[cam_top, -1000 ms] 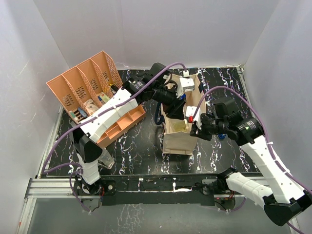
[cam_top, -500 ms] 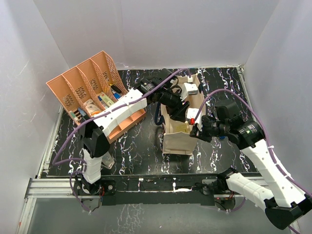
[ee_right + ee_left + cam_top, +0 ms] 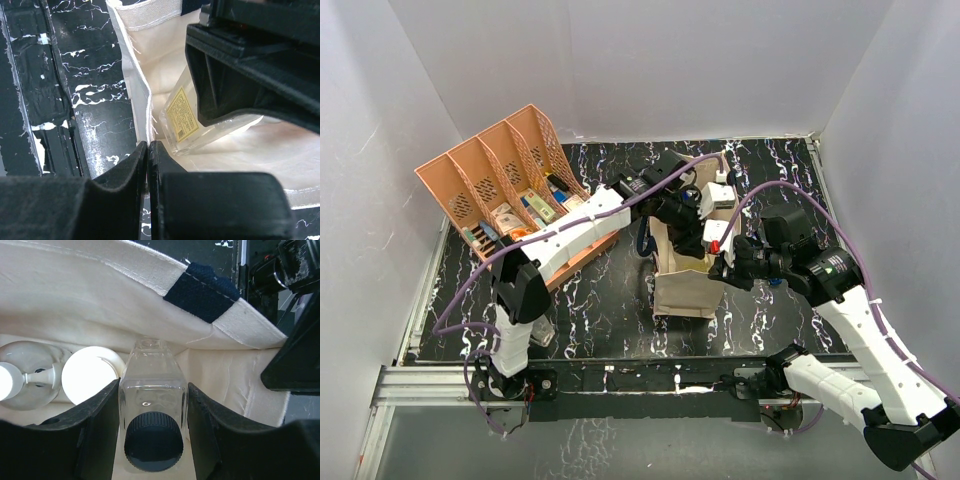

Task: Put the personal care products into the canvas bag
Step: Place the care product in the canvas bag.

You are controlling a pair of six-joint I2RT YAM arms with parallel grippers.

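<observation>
While I watched the feeds, the left gripper (image 3: 152,390) hung inside the mouth of the canvas bag (image 3: 90,295), its jaws clamped on a clear bottle (image 3: 152,400). The bottle's dark cap (image 3: 152,441) faced the wrist camera and its base pointed at the bag's far wall. Whether that base touched the fabric, I couldn't tell. Tight on one side: a white cap (image 3: 92,382) sat on the bag's floor just beside the bottle, with a pump bottle (image 3: 25,382) next to it. On the other side of the bottle the bag's floor was bare cloth, so that's where the room was. The navy handle (image 3: 202,295) lay sewn over the bag's rim above the bottle.

Over at the bag's right rim, the right gripper (image 3: 148,150) had its jaws together, pinching the fabric edge. From that wrist, a yellow label (image 3: 182,120) showed on clear plastic inside the bag, under the left gripper's black body.

From above, the bag stood upright on the table (image 3: 590,300), the orange tray (image 3: 490,190) left of it, apart from it.
</observation>
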